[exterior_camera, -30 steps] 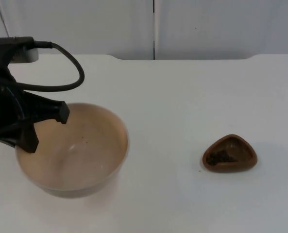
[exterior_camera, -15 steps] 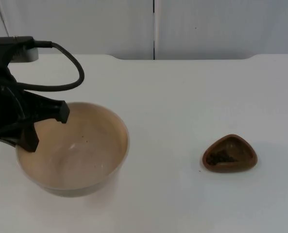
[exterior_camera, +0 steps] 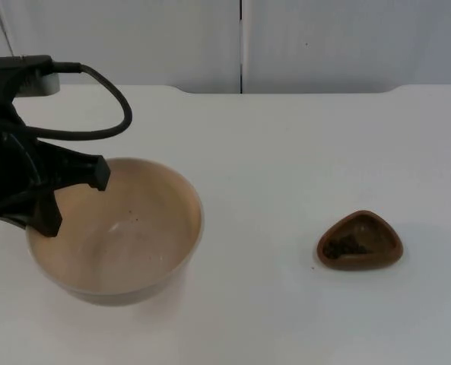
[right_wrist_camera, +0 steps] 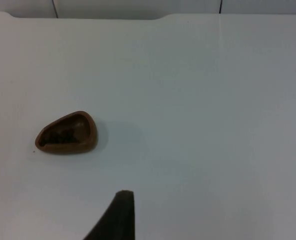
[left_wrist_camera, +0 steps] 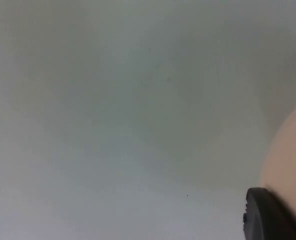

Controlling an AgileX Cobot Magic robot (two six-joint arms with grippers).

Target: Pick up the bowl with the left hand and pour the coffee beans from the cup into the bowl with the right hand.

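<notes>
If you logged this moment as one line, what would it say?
left gripper: at bowl rim | right gripper: waiting | cup: on table, beans inside | pour: not begun

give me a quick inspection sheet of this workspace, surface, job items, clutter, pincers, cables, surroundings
surface: white table, bare between the items.
job's things: tan bowl at the table's left, no beans seen inside; small brown cup at the right, upright, dark coffee beans in it.
clutter: nothing seen.
grippers: left pincer at the bowl's left rim, one finger inside, one outside; right pincer's fingertip hangs short of the cup, waiting.
cables: left out.
surroundings: grey partition wall behind the table.
</notes>
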